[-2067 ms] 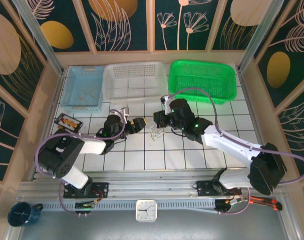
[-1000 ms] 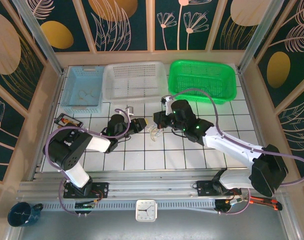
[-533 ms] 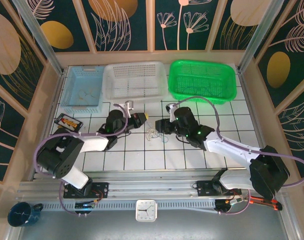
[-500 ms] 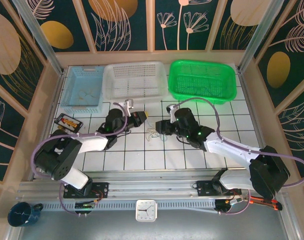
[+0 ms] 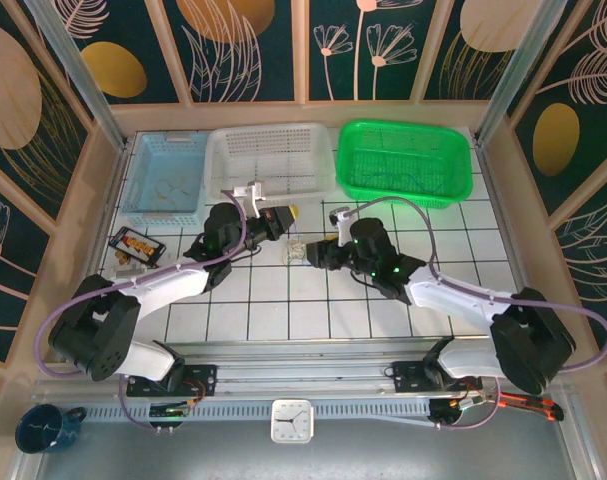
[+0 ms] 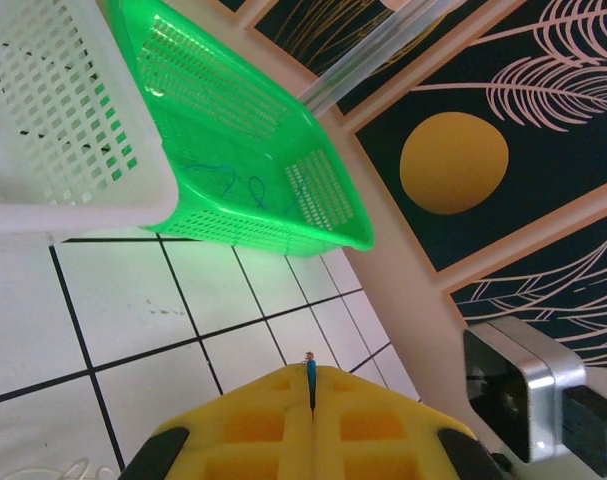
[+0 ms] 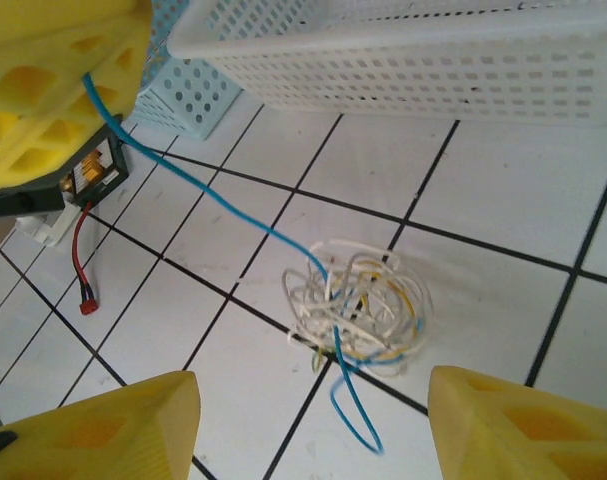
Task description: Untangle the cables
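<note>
From above, can make out the small tangle of thin pale whitish cables [image 5: 294,252] lying on the white tiled bench [image 5: 283,310], just beside the right fingers [image 5: 316,253], spread now after letting it go a moment back. Can also see the left fingers [image 5: 286,213] pressed together and lifted off toward the white plastic mesh basket [image 5: 271,160].

From the left wrist, shows yellow fingers pinching a thin blue wire end [image 6: 310,372].

From the right wrist, shows that blue wire [image 7: 223,205] running in a slack curve from the left fingers into the tangle. Looks like one strand being drawn free, with the loops not yet separated
</note>
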Controlling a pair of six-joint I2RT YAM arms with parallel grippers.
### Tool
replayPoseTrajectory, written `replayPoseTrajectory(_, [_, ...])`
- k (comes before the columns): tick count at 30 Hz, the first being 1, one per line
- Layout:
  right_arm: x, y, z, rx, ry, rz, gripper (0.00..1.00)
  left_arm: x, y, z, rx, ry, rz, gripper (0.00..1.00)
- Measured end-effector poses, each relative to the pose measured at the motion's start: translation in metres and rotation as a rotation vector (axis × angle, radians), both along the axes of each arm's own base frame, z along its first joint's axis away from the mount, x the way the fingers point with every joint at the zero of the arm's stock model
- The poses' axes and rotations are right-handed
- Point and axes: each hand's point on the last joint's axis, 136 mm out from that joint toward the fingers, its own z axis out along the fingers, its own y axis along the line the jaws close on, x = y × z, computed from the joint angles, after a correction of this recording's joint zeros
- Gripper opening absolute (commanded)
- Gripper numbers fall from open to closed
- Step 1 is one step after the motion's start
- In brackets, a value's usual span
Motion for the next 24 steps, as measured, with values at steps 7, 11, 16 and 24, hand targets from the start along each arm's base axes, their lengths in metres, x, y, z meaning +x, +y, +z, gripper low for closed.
replayPoseTrajectory(7, [0.020,0.021,-0.010,0.013,-0.010,0.007,0.62,-0.004,-0.001,0.018,-0.031,-0.018,-0.017,0.00])
replayPoseTrajectory(11, [0.033,0.034,-0.014,0.031,-0.020,0.012,0.57,-0.007,-0.003,0.033,-0.058,-0.031,-0.025,0.00])
replayPoseTrajectory(16, [0.042,0.043,-0.032,0.036,-0.004,0.002,0.33,-0.009,-0.004,0.057,-0.101,-0.056,-0.030,0.00])
replayPoseTrajectory(24, [0.034,0.030,-0.069,0.022,0.059,-0.043,0.30,-0.009,-0.004,0.135,-0.178,-0.164,-0.033,0.00])
